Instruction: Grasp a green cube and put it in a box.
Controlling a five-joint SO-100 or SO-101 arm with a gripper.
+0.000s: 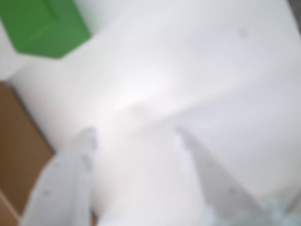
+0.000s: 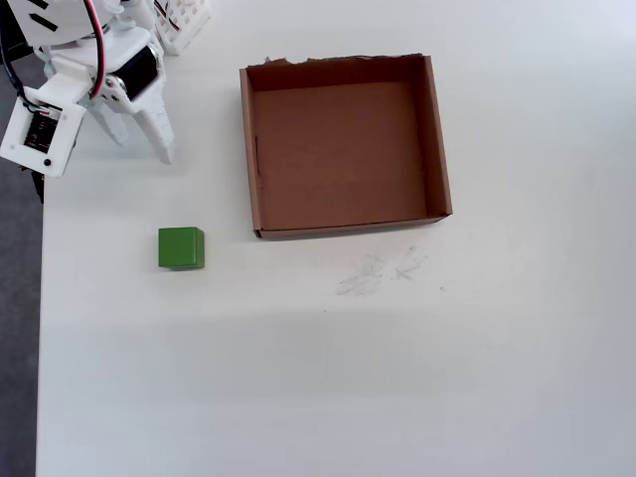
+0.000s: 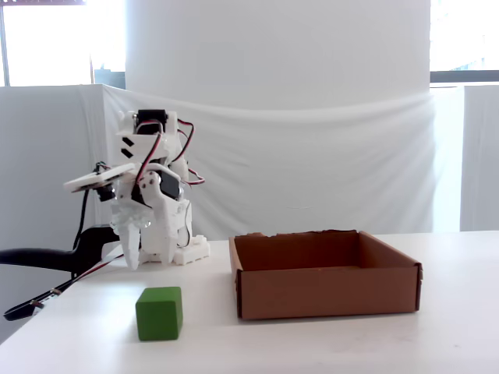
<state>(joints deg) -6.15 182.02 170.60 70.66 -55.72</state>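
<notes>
The green cube (image 2: 181, 247) lies on the white table, left of the box's (image 2: 437, 149) near-left corner and apart from it. The brown cardboard box has nothing in it in the overhead view. My gripper (image 2: 139, 144) hangs at the table's far-left corner, well behind the cube, open with nothing between its fingers. In the fixed view the gripper (image 3: 142, 253) points down just above the table, behind the cube (image 3: 160, 313) and left of the box (image 3: 327, 292). The blurred wrist view has the cube (image 1: 42, 26) at top left, a piece of the box (image 1: 16, 150) at left, and the gripper (image 1: 135, 134) spread over bare table.
The table's left edge (image 2: 40, 328) runs close to the cube, with dark floor beyond. A white ribbed part (image 2: 184, 25) stands behind the arm. Faint scratch marks (image 2: 383, 270) lie in front of the box. A black clamp and cables (image 3: 47, 261) stick out at the left.
</notes>
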